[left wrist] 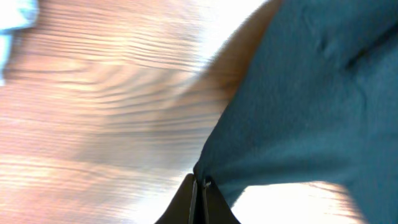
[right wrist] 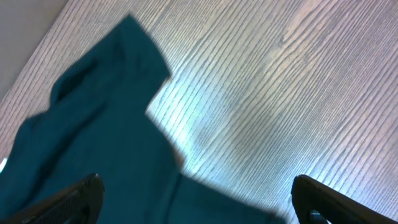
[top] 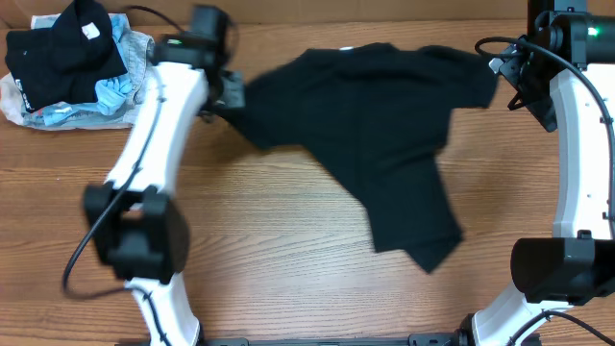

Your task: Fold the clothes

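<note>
A black T-shirt (top: 384,125) lies spread on the wooden table, its hem end reaching toward the front right. My left gripper (top: 227,93) is shut on the shirt's left edge; in the left wrist view the jaws (left wrist: 200,186) pinch the dark cloth (left wrist: 311,93), which looks teal there. My right gripper (top: 512,79) is open wide beside the shirt's right sleeve; in the right wrist view its fingers (right wrist: 196,202) hang above the sleeve cloth (right wrist: 93,137) without touching it.
A pile of other clothes (top: 72,62), black on top with light blue and white pieces under it, lies at the back left corner. The table's far edge (top: 384,21) runs just behind the shirt. Bare wood (top: 279,250) lies in front.
</note>
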`<move>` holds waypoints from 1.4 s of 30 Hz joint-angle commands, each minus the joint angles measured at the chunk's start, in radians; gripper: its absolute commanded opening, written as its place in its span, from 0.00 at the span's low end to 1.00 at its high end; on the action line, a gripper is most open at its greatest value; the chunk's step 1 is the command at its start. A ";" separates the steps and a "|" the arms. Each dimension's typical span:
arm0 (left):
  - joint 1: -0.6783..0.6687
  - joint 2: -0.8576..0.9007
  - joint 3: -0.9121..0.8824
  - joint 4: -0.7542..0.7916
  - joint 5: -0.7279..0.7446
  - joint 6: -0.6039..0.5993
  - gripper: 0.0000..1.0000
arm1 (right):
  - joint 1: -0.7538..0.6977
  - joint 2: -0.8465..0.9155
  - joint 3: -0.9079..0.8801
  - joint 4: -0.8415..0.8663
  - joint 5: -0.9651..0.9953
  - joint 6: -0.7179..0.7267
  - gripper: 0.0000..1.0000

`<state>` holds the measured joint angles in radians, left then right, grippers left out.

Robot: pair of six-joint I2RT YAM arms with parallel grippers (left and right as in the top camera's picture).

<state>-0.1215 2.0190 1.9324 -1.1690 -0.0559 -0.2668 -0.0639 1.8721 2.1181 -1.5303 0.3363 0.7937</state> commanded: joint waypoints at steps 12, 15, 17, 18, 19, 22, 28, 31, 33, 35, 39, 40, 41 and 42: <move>0.082 -0.109 -0.083 -0.063 -0.030 -0.056 0.04 | 0.002 -0.018 -0.003 0.105 -0.298 -0.098 1.00; 0.082 -0.109 -0.167 -0.006 -0.030 -0.056 0.04 | 0.026 -0.015 -0.029 0.051 -0.501 -0.337 0.99; 0.083 -0.109 -0.226 0.042 -0.031 -0.064 0.04 | 0.060 -0.015 -0.069 -0.017 -0.514 -0.409 0.99; 0.084 -0.109 -0.252 0.061 -0.030 -0.074 0.04 | 0.082 -0.015 -0.098 -0.051 -0.502 -0.432 0.94; 0.084 -0.109 -0.283 0.082 -0.030 -0.084 0.04 | 0.106 -0.015 -0.134 -0.083 -0.483 -0.443 0.91; 0.084 -0.109 -0.350 0.130 -0.030 -0.097 0.04 | 0.207 -0.015 -0.288 -0.108 -0.418 -0.461 0.82; 0.084 -0.109 -0.400 0.159 -0.030 -0.097 0.05 | 0.398 -0.015 -0.510 -0.006 -0.311 -0.406 0.56; 0.084 -0.109 -0.400 0.157 -0.031 -0.096 0.08 | 0.489 -0.015 -0.555 0.023 -0.311 -0.401 0.57; 0.084 -0.109 -0.400 0.157 -0.031 -0.096 0.09 | 0.555 -0.015 -0.577 0.031 -0.312 -0.400 0.60; 0.084 -0.109 -0.400 0.157 -0.031 -0.096 0.09 | 0.619 -0.015 -0.605 0.052 -0.323 -0.396 0.61; 0.084 -0.109 -0.400 0.158 -0.030 -0.096 0.09 | 0.735 -0.015 -0.712 0.182 -0.383 -0.376 0.76; 0.084 -0.109 -0.400 0.159 -0.030 -0.096 0.09 | 0.756 -0.015 -0.737 0.213 -0.391 -0.380 0.77; 0.084 -0.109 -0.400 0.158 -0.030 -0.096 0.09 | 0.785 -0.015 -0.771 0.253 -0.389 -0.383 0.79; 0.084 -0.109 -0.400 0.158 -0.030 -0.096 0.09 | 0.807 -0.015 -0.796 0.278 -0.390 -0.392 0.83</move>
<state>-0.0326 1.9057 1.5425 -1.0119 -0.0765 -0.3420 0.6956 1.8732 1.3827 -1.2831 -0.0273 0.4068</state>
